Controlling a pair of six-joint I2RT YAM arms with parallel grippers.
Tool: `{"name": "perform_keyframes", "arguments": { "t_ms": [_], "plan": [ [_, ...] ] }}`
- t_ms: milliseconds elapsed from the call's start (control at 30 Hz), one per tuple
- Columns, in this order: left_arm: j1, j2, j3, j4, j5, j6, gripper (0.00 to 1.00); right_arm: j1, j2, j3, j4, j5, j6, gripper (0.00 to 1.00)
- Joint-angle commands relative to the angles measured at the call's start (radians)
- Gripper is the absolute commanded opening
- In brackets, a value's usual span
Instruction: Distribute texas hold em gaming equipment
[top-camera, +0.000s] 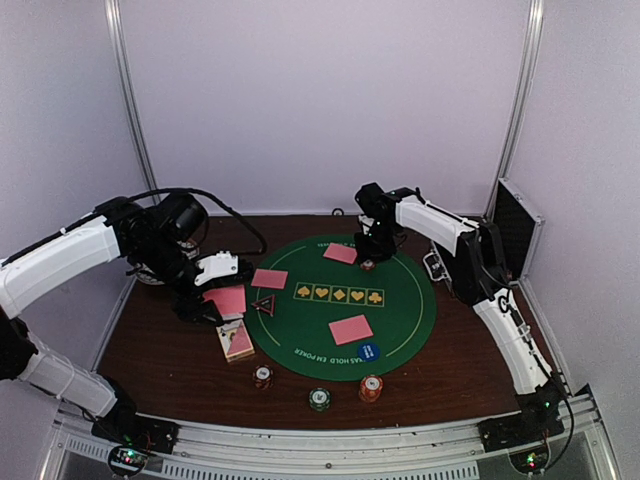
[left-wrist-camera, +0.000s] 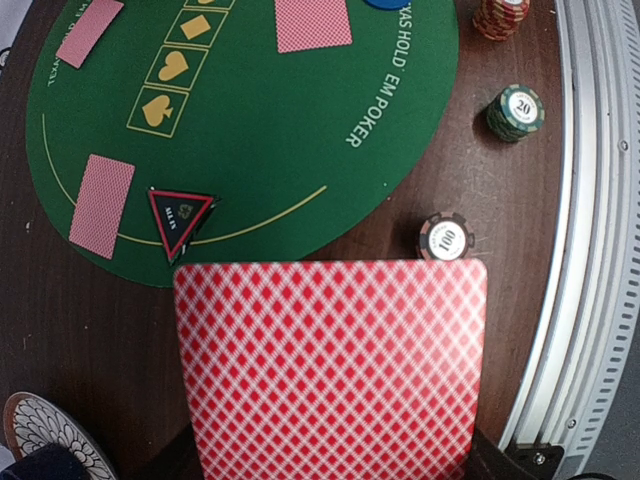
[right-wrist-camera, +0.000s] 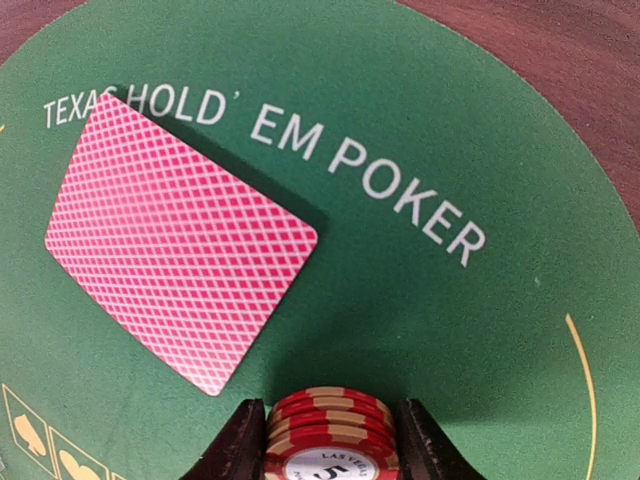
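Where the dark wood desk (top-camera: 160, 350) meets the ribbed metal rail (top-camera: 330, 440) at its near edge, three short cylinders of striped chips stand apart on bare wood, off the felt: black-and-white stack (top-camera: 263, 376), green stack (top-camera: 319, 398), red-orange stack (top-camera: 371, 387). Just beyond, on the left, a card deck (top-camera: 237, 340) lies on the wood beside the mat's rim. Left end effector (top-camera: 205, 305) is part-open, gripping a held card (left-wrist-camera: 330, 365) by its side edges, lattice-printed pink back up, above the desk at the mat's left edge; the card hides most of its fingers in the wrist view. Round green felt mat (top-camera: 410, 300) has white lettering and a row of gold suit boxes. On it: near card (top-camera: 350, 329) with a blue disc (top-camera: 369, 350) just beside it; black triangular marker (top-camera: 263, 303) at the left rim; left card (top-camera: 269, 278); far card (top-camera: 340, 253). Right end effector (right-wrist-camera: 332, 452), jaws part-open, clamps a red chip stack (right-wrist-camera: 330, 412) beside the far card, one black finger (right-wrist-camera: 238, 445) against each side; whether the stack touches the felt I cannot tell. Mat centre and right half lie open. Black-and-silver case (top-camera: 518, 225) stands at the far right corner, behind the right arm.
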Motion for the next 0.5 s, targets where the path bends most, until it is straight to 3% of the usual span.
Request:
{"name": "perform_keyframes", "arguments": {
  "t_ms": [0,233,467],
  "plan": [
    [-0.002,-0.001,0.036,0.016,0.023,-0.001,0.0,-0.002,0.033,0.026,0.027,-0.024,0.012,0.42],
    [-0.002,-0.005,0.035,0.017,0.02,-0.001,0.0,-0.002,-0.048,0.033,0.01,-0.018,-0.002,0.67],
    [-0.002,-0.015,0.033,0.016,0.012,-0.005,0.0,0.02,-0.237,-0.058,-0.022,-0.008,-0.011,0.71]
  ]
}}
